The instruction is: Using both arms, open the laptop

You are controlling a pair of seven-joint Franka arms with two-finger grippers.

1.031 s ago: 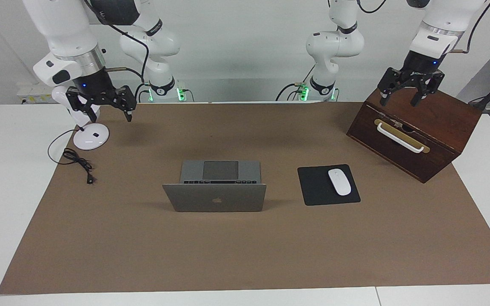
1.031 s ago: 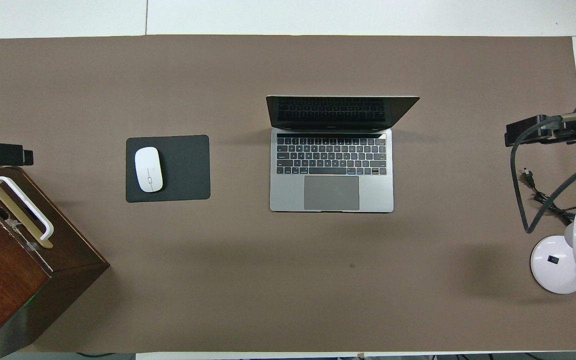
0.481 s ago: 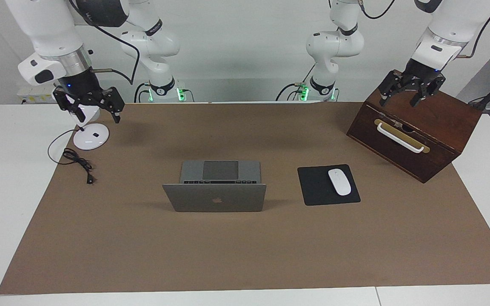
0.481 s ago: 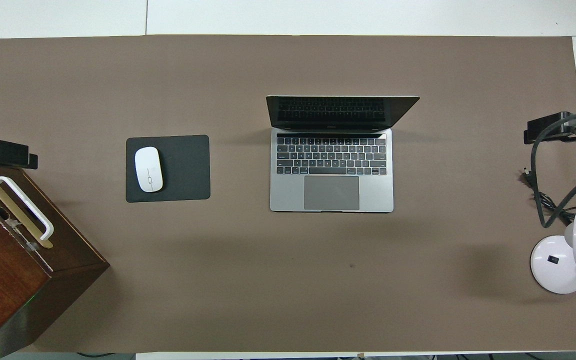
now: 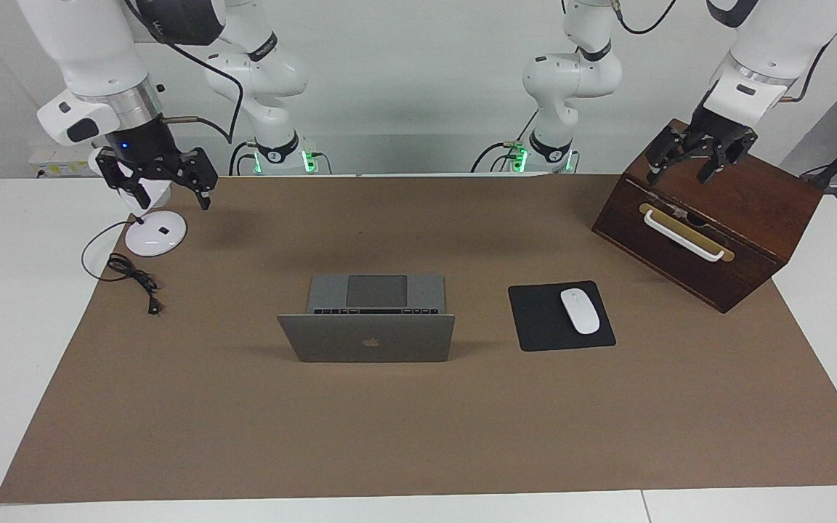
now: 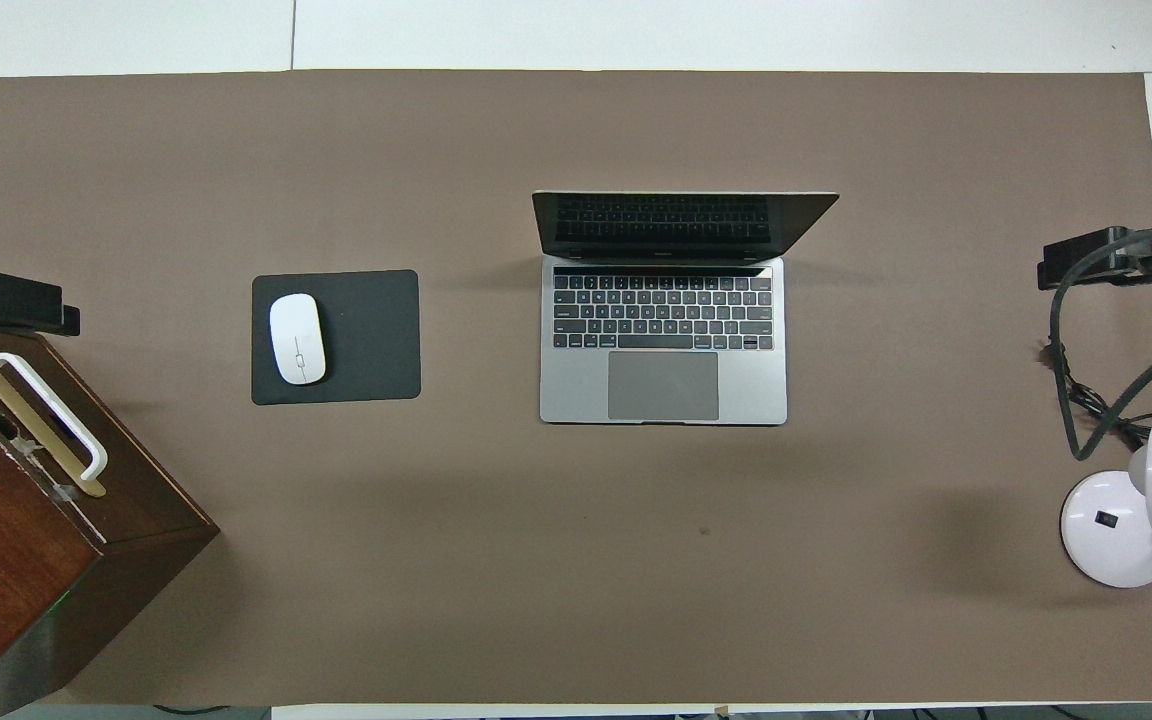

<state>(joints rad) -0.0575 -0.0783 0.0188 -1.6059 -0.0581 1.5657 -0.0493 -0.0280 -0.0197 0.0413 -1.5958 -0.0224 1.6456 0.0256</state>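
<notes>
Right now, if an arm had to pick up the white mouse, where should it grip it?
Grip the white mouse across its narrow width, coming straight down. It lies flat on the black mouse pad, long axis pointing away from the robots, with both long sides clear.

A brown mat (image 5: pixel 418 436) covers most of the white surface (image 5: pixel 11 327). A white mouse (image 5: pixel 580 310) lies on a black mouse pad (image 5: pixel 538 319). At the left arm's end stands a dark wooden box (image 5: pixel 738 232) with a white handle (image 5: pixel 682 234). At the right arm's end sits a white lamp base (image 5: pixel 155 234), its black cord (image 5: pixel 131 274) coiled just beside it.
</notes>
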